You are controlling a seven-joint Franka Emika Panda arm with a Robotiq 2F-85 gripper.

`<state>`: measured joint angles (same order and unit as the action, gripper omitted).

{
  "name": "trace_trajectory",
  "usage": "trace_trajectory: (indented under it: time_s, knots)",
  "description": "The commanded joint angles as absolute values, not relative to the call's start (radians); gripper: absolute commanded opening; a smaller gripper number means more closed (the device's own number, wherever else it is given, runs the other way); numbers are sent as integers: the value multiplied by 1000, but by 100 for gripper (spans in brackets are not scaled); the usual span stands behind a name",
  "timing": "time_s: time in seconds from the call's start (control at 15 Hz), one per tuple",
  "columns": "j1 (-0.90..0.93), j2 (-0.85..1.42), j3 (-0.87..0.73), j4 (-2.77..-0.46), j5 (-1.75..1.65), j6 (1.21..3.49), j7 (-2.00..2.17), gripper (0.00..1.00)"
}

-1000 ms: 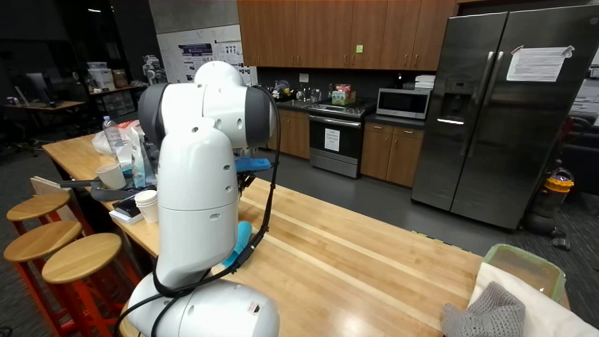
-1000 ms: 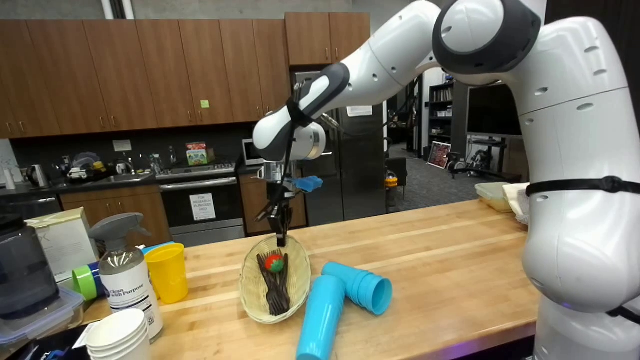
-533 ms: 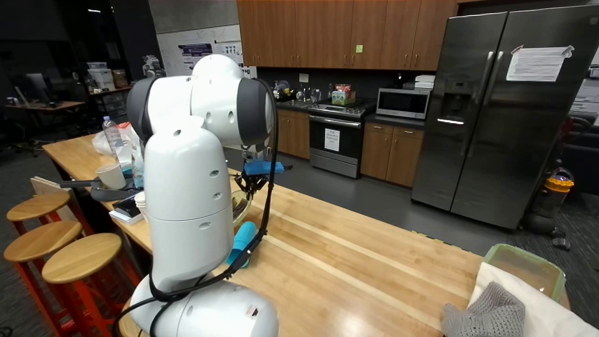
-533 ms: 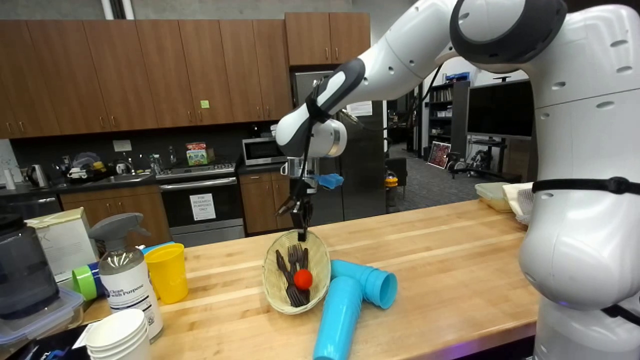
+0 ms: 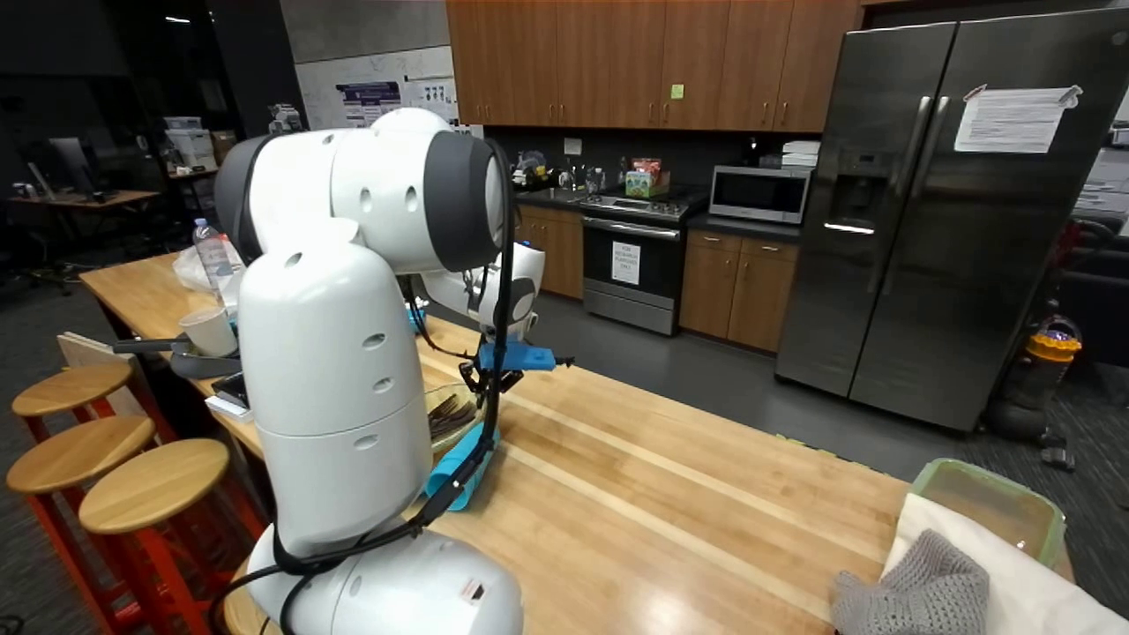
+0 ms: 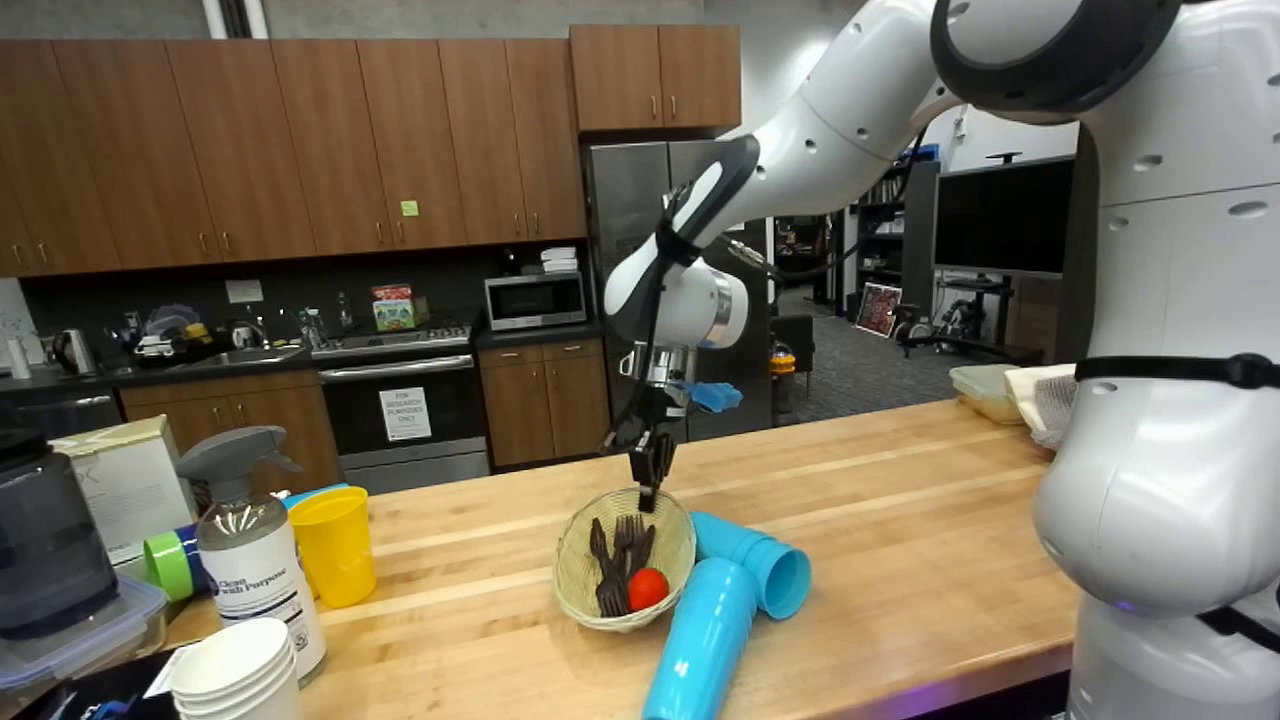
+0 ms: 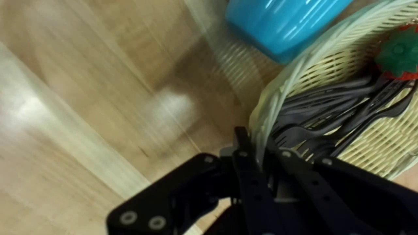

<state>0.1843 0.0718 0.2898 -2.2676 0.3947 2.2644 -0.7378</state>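
Wrist view | gripper (image 7: pixel 256 144), narrow, pinched the wicker basket (image 7: pixel 370 153) by its rim | basket, just beside a blue cup (image 7: pixel 282 24), held forks (image 7: pixel 297 134) and a green-capped red toy fruit (image 7: pixel 399 52) | progress: rim grasp appeared done, release not; whether basket touched wooden table (image 7: pixel 101 98) was unclear

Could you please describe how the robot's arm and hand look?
The arm is glossy white and rounded, with dark grey bands, black cables, a black strap and a small unreadable label. The hand is black and angular, dotted with round screws; a blue piece juts out above it.
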Motion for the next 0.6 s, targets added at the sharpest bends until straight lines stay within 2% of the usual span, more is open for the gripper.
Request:
trace_trajectory:
  time_s: [0.0,0.53]
  knots:
    - [170,23,258,-2376,477,2311,-823,1]
    - [168,15,215,-2429,538,2325,-858,1]
